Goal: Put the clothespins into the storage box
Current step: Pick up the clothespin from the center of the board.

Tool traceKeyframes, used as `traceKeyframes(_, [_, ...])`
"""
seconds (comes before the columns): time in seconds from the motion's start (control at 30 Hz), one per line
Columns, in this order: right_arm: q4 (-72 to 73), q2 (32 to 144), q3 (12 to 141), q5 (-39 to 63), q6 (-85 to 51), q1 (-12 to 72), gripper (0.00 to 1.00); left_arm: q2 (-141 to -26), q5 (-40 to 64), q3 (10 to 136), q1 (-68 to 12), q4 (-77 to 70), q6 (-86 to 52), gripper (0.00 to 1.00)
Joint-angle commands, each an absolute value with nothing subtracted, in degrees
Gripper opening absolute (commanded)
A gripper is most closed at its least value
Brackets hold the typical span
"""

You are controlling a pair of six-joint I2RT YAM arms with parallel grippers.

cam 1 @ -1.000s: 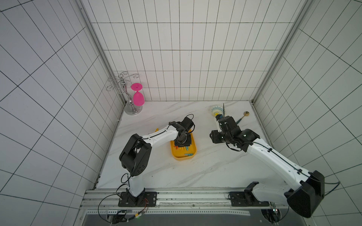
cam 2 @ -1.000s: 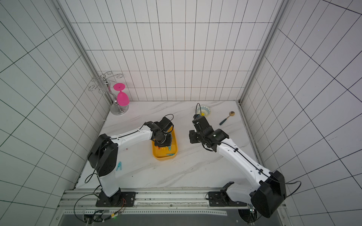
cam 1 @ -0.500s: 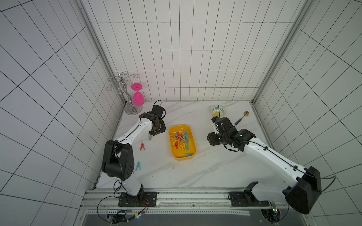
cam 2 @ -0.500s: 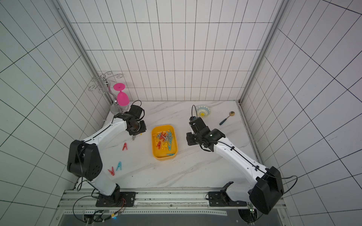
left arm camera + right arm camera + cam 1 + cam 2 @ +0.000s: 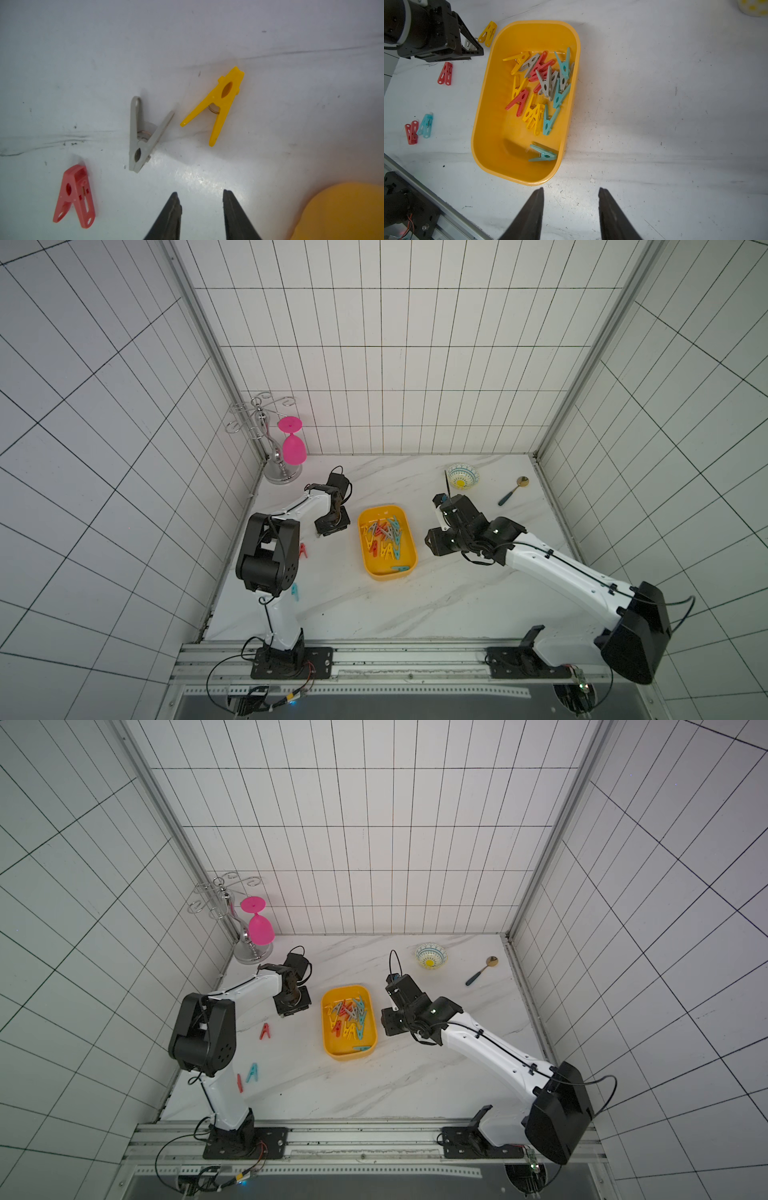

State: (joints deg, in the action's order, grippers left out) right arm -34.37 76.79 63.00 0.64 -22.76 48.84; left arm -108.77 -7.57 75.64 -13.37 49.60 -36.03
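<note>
While both arms reach over the white marble table (image 5: 457, 605), the storage box (image 5: 380, 570) sits between them near its middle, its long side running away from the robot base. Just left of the box the left gripper (image 5: 199, 194) points down at the table, jaws parted a little with nothing between them. On the box's other side the right gripper (image 5: 571, 190) hangs with jaws moderately apart, also empty. Inside the box lies a tangled heap of clothespins (image 5: 544, 83), perhaps 15, though they overlap too much for a sure count, plus 1 teal clothespin (image 5: 543, 154) alone near the end closer to the base. 5 more lie on the table left of the box: a grey clothespin (image 5: 143, 135) and a yellow clothespin (image 5: 220, 104) just ahead of the left gripper, a red clothespin (image 5: 74, 195) close by, and nearer the base a light-blue clothespin (image 5: 252, 1072) beside a second red clothespin (image 5: 240, 1083).
</note>
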Motion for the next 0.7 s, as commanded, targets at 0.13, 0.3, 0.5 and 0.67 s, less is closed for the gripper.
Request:
traceKeyframes(0.13, [-34.45, 76.82, 66.53, 0.14, -22.85, 49.3, 0.46, -113.28, -9.03, 79.91, -12.83, 48.29, -37.04, 0.36])
traceKeyframes(0.3, [-34.45, 76.98, 66.78, 0.53, -22.76, 49.31, 0.47, -114.94, -8.74, 81.08, -12.01, 48.1, -37.53, 0.36])
traceKeyframes(0.5, [-34.24, 77.13, 66.53, 1.14, -22.81, 49.28, 0.46, -117.66, -7.91, 83.64, -10.71, 48.65, -36.94, 0.33])
traceKeyframes(0.67, [-34.1, 77.11, 66.54, 1.31, -22.76, 49.28, 0.47, -118.64, -7.49, 84.64, -10.72, 48.66, -36.3, 0.27])
